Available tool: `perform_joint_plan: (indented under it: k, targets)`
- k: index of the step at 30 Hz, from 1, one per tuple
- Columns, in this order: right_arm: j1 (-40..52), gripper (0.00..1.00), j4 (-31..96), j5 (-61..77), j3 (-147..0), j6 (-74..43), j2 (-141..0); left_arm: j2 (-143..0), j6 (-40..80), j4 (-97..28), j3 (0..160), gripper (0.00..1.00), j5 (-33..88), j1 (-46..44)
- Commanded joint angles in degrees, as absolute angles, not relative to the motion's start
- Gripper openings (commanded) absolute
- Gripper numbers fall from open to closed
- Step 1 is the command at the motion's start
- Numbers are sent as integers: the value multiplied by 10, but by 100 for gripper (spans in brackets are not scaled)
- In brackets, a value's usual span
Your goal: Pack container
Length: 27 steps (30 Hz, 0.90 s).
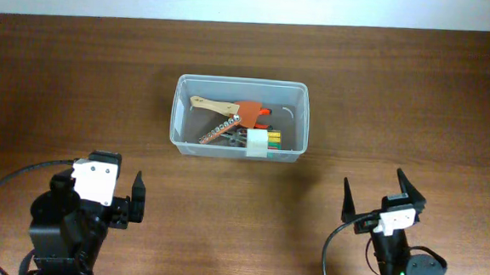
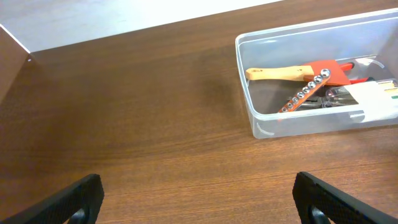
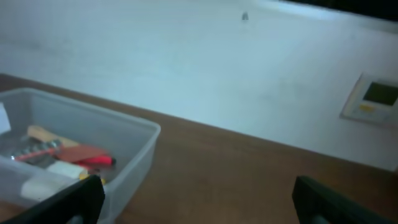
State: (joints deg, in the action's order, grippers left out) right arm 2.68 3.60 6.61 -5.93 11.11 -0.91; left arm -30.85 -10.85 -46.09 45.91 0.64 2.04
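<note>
The container (image 1: 178,116), a clear rectangular tub, stands at the table's middle. Inside it lie a wooden-handled tool (image 1: 213,106), an orange tool (image 1: 251,112), a strip of metal sockets (image 1: 215,133) and a white packet (image 1: 257,142). My left gripper (image 1: 100,173) is open near the front left, well short of the tub. In the left wrist view the left gripper (image 2: 199,193) spans bare wood, with the container (image 2: 249,81) at the upper right. My right gripper (image 1: 374,184) is open at the front right, and in the right wrist view (image 3: 199,196) the container (image 3: 134,162) lies to its left.
The brown wooden table (image 1: 61,75) runs to a white wall at the back. A white wall panel (image 3: 373,99) shows in the right wrist view. A black cable (image 1: 3,191) loops beside the left arm.
</note>
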Motion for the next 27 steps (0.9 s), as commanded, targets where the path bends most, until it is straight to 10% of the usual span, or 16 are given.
perform_joint_plan:
  k: [1, 27]
  targets:
    - [30, 99, 26, 57, -29, 117, -2, -306, -108, -460, 456, 99, 11, 19]
    - [3, 98, 43, -52, -3, -35, -2, -306, -107, -461, 456, 99, 11, 19]
